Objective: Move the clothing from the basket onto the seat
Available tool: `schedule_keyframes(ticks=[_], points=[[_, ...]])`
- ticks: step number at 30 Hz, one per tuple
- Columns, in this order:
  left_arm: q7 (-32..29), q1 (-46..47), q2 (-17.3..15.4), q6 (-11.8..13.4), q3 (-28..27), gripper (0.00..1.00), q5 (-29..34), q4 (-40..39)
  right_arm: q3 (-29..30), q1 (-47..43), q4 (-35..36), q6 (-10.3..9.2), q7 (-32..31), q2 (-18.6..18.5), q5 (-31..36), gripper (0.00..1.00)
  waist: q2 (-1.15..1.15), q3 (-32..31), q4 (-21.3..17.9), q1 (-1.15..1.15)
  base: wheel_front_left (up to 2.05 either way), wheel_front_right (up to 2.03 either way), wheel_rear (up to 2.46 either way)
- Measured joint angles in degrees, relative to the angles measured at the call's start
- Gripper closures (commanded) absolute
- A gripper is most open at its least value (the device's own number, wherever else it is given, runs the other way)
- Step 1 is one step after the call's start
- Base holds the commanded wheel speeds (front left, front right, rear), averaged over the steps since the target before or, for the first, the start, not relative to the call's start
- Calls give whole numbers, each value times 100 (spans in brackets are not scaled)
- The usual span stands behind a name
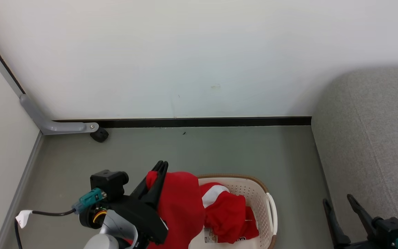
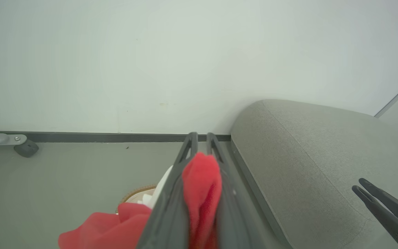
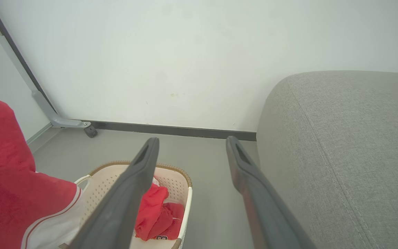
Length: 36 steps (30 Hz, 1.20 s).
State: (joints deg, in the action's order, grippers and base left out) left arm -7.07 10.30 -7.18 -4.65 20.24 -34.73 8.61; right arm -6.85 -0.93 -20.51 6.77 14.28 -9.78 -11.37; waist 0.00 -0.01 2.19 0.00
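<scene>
Step in hand, as I'm reading it: L pincer (image 1: 161, 166) is carrying one red garment (image 1: 180, 204) up out of the basket (image 1: 269, 207), w/ the seat (image 1: 375, 145) off to the robot's right.

To do it well:
- Lift enough that the hanging tail is clearing the brown rim. The cloth is draping low over the basket's left side and could snag or drag it.
- Then swing right across the floor gap and get well over the seat, not just its rounded edge, before letting go. Otherwise it's prob. sliding off.
- Go smooth, since the grip is only on a bunched fold.

L pincer: jaws are standing nearly together, pinching that fold near the tips, w/ the rest hanging below.

R pincer (image 1: 337, 200): jaws are gaping wide, holding nothing, touching nothing, hovering beside the seat's front.

More red-and-white clothing (image 1: 228, 214) is lying in the basket, which is sitting on the floor.
</scene>
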Motion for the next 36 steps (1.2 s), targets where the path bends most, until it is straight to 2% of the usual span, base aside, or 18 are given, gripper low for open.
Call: schedule_keyframes(ticks=[8, 20, 36], points=[[-143, 307, 13, 65, -21, 100, -8, -223, -626, 160, 164, 30, 1, 120, 130, 0, 0, -16, 13, 0, 0, 0, 0], [-393, 978, 157, 70, 168, 100, 46, -285, -2368, 765, 242, 30, 1, 283, 63, 0, 0, -56, 107, 0, 0, 0, 0], [-603, 1737, 323, 166, 378, 100, 81, 96, -3701, 1592, 73, 31, 1, 516, -334, 0, 1, -107, 179, 0, 0, 0, 0]])
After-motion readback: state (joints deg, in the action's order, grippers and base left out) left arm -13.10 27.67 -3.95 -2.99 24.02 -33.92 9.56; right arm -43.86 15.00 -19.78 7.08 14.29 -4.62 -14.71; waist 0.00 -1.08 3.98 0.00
